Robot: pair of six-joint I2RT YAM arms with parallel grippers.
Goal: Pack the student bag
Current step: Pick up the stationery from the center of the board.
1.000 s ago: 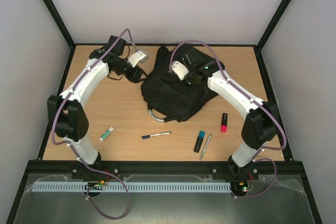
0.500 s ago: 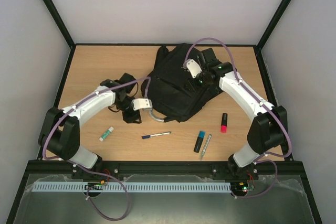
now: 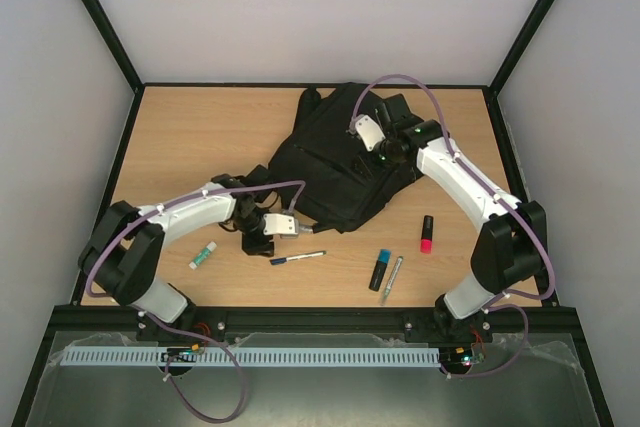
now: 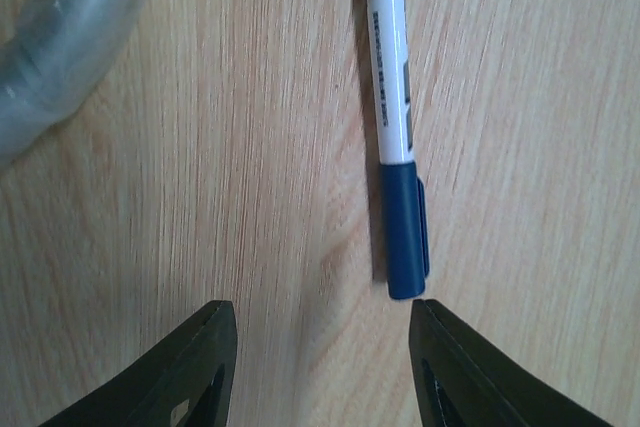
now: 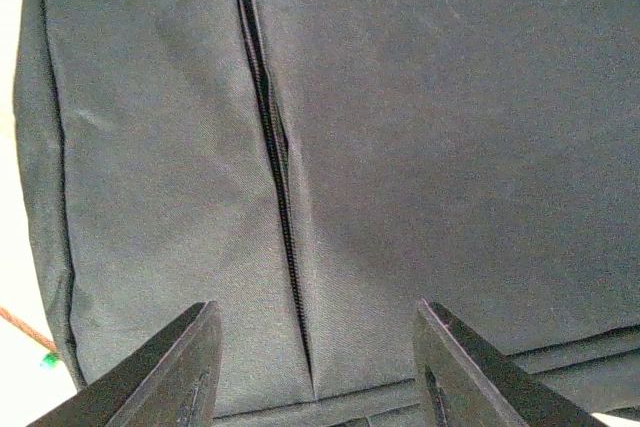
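Observation:
The student bag [image 3: 335, 162], a large black backpack, lies at the back middle of the table. My right gripper [image 3: 374, 157] hovers open over it. In the right wrist view its fingers [image 5: 315, 312] straddle a zip line [image 5: 275, 147] in the bag's fabric [image 5: 450, 147] and hold nothing. My left gripper [image 3: 263, 246] is open, low over the wood in front of the bag. A white pen [image 4: 390, 77] lies there, and its blue cap [image 4: 405, 237] ends just ahead of the right fingertip, outside the gap [image 4: 320, 312]. The bag's grey-white loop handle [image 4: 60, 57] curves at the upper left.
The pen [image 3: 298, 257] lies on the table [image 3: 180, 137] near the front middle. A small green tube with white ends lies at the front left. A blue highlighter [image 3: 381, 268], a silver pen [image 3: 392, 278] and a pink highlighter [image 3: 426, 234] lie at the front right.
My left arm has swung from the back left beside the bag down to the front, by the pen's cap. My right gripper shifted slightly right over the bag.

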